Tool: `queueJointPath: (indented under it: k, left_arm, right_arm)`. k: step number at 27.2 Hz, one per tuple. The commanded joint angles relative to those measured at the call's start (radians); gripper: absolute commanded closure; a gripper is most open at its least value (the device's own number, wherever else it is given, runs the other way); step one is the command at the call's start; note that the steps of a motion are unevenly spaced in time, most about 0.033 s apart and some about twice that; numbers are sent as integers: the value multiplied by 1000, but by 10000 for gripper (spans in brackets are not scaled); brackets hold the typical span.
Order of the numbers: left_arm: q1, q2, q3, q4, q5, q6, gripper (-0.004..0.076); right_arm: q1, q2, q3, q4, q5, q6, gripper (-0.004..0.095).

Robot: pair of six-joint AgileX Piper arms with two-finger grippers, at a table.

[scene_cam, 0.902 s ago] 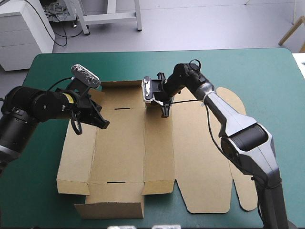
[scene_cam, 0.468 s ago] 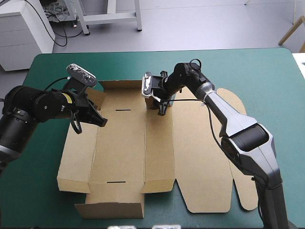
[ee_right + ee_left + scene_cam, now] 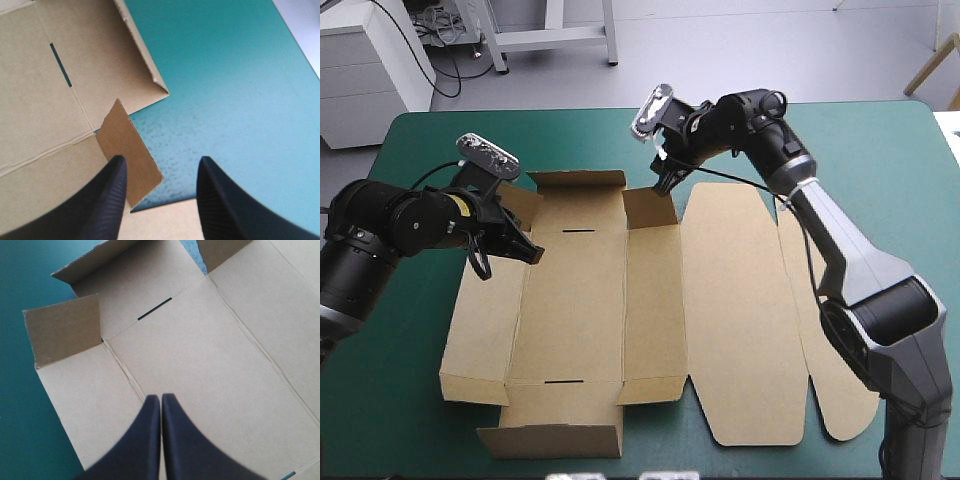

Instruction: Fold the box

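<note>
Lying under the clenched left pincer [image 3: 160,398] — the box [image 3: 210,360], far flap [image 3: 127,145] beside the released right pincer [image 3: 162,160]

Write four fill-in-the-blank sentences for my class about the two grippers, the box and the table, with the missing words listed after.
1. The left gripper, over the box, has its fingers ____ (open or shut).
2. The right gripper has its fingers ____ (open or shut).
3. The box is a sheet of board coloured ____.
4. The table has a cover coloured ____.

Missing words: shut; open; brown; teal-green.
</note>
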Motion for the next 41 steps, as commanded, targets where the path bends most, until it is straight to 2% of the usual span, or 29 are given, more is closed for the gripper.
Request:
queueJointPath:
  k: [1, 8, 11, 18, 31, 36, 38, 41]
  left_arm:
    - [-4, -27, -35, -5, -44, -29, 734]
    - [-4, -27, -35, -3, -43, -31, 734]
    - [-4, -27, -35, 16, -43, -31, 734]
    - [-3, -33, -35, 96, 30, -55, 734]
    - [14, -102, -35, 135, 159, -116, 719]
    - [223, -102, -35, 65, 163, -75, 710]
    - [333, -102, -35, -40, 175, 11, 710]
    - [619, -102, -23, -335, 190, 185, 710]
  right_arm:
    - [-53, -129, -35, 4, 21, 148, 641]
    - [-186, -214, -35, 0, 162, 255, 926]
    - [-239, -249, -30, -10, 162, 330, 926]
    - [-345, -334, 7, -14, 162, 382, 926]
    - [-556, -649, 494, -14, 162, 278, 927]
    - [-577, -756, 640, -18, 143, 271, 927]
    - [-577, -788, 674, -18, 134, 264, 927]
    - [-577, -844, 731, -18, 130, 258, 927]
